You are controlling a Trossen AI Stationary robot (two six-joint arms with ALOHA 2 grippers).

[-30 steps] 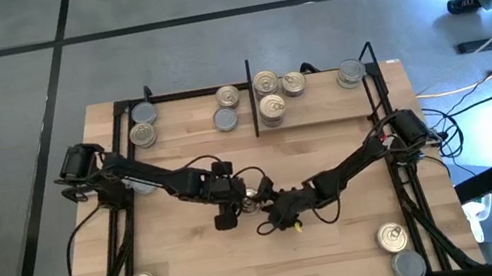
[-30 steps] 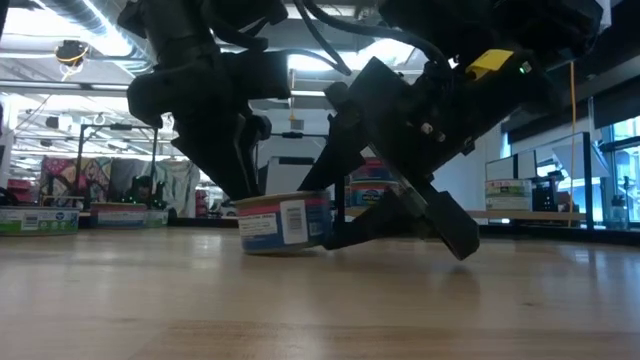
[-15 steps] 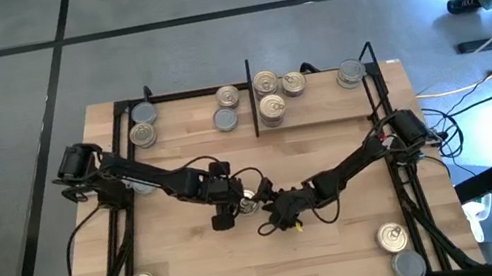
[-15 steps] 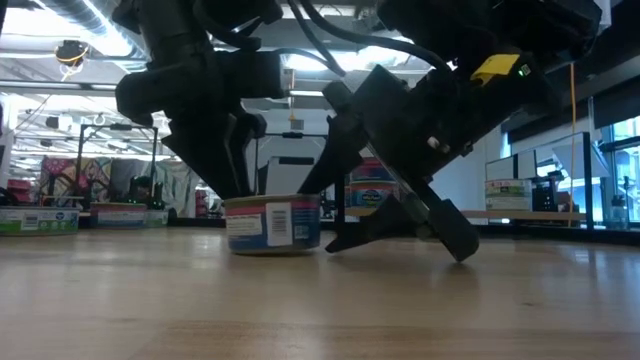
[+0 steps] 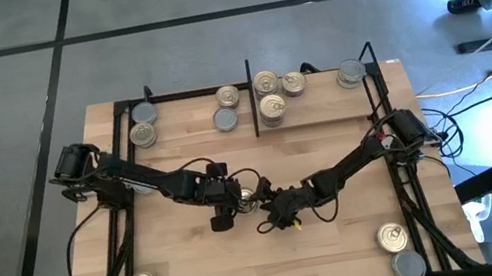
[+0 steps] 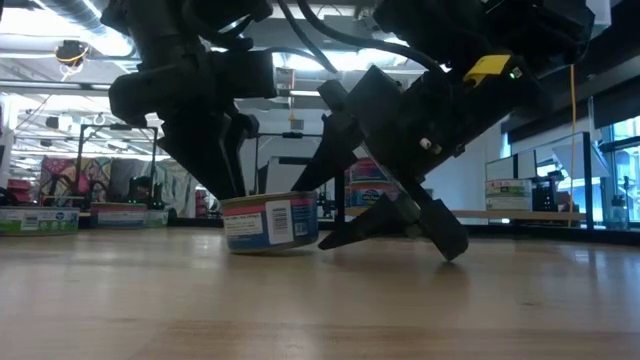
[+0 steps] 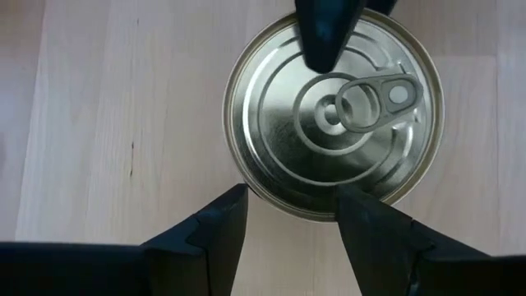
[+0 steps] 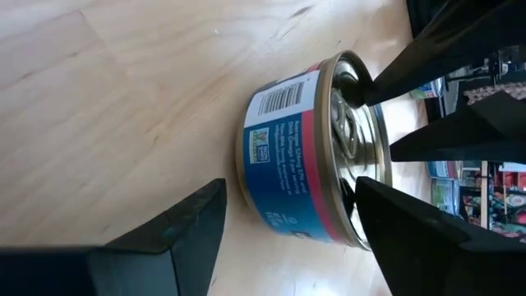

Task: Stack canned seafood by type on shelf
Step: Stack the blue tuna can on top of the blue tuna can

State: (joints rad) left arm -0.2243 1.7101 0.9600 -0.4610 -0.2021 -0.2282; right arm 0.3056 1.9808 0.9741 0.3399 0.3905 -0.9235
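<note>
Two claws meet at one tin mid-surface

The left claw (image 5: 234, 201) hangs over a pull-tab tin (image 5: 249, 197), its fingers (image 7: 215, 234) parted at the tin's rim, gripping it. The tin stands upright on the bare wooden surface (image 5: 346, 242); from above the arms hide most of it. The right claw (image 5: 273, 206) reaches in low just beside it, fingers spread, empty. Other tins sit far off in the shelf (image 5: 322, 109) bays; open wood lies around the pair.
</note>
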